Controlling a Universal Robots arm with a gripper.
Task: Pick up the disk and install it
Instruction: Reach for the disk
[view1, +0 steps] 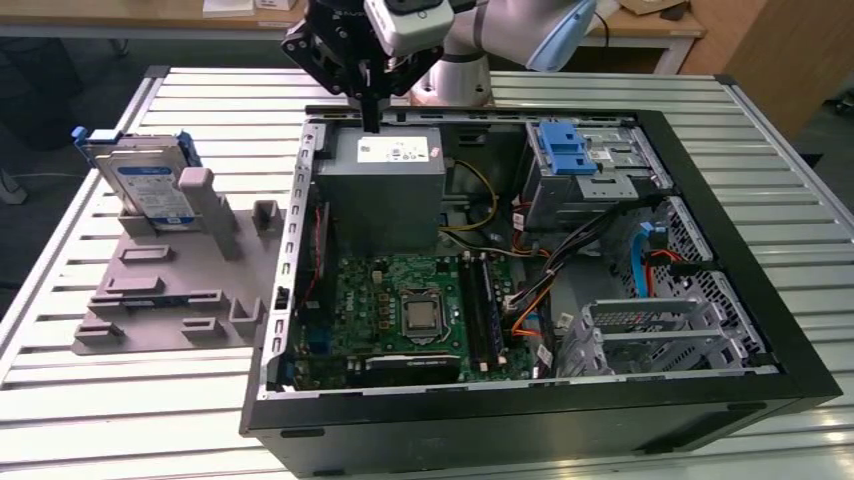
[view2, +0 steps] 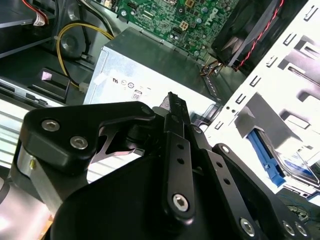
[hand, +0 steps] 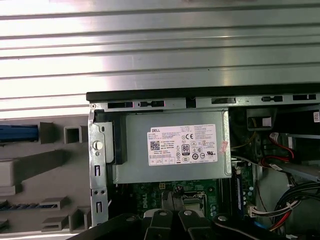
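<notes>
reach step: gripper (view1: 370, 122), jaws closed empty over the grey metal power-supply box (view1: 387, 200), must open for the far-off blue-framed silver disk (view1: 142, 182).

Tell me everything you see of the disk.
The disk is a flat silver metal drive with a white-and-blue label, framed by a blue plastic bracket. It stands upright on edge in the grey holder, at the exterior view's left of the open computer case. Only the holder touches it; the end effector hangs apart over the case.
</notes>
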